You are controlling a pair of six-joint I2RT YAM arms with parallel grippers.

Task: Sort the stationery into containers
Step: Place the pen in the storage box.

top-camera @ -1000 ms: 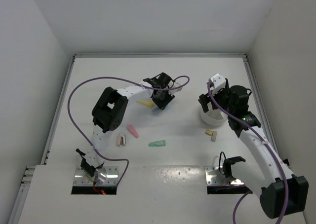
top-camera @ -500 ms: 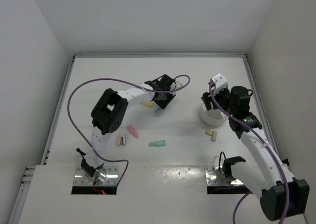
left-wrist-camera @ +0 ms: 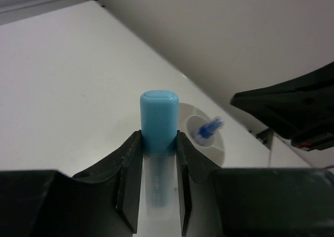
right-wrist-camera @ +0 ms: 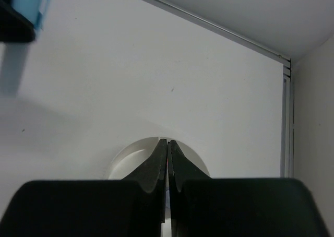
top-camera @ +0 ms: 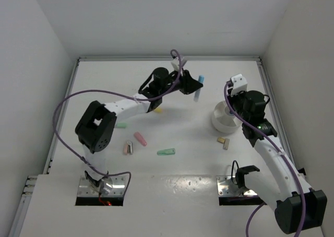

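The left claw [left-wrist-camera: 158, 143] pinched the blue-capped bottle [left-wrist-camera: 158, 117] just below its cap, aloft short of the white tub [top-camera: 216, 123] — likely light, rigid, slick plastic, safest gripped across its body.

One white tub [top-camera: 218, 123], with one blue piece [left-wrist-camera: 206, 130] inside. Left of the tub: two green sticks [top-camera: 121, 125] [top-camera: 166, 152], two pink sticks [top-camera: 140, 138] [top-camera: 127, 148], one yellow stick [top-camera: 156, 110], one blue-capped bottle [top-camera: 199, 87]. Just beside the tub: two tan blocks [top-camera: 222, 140].

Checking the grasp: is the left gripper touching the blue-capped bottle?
Touching: the left wrist view shows the left gripper clamping the bottle on both sides, no gap.
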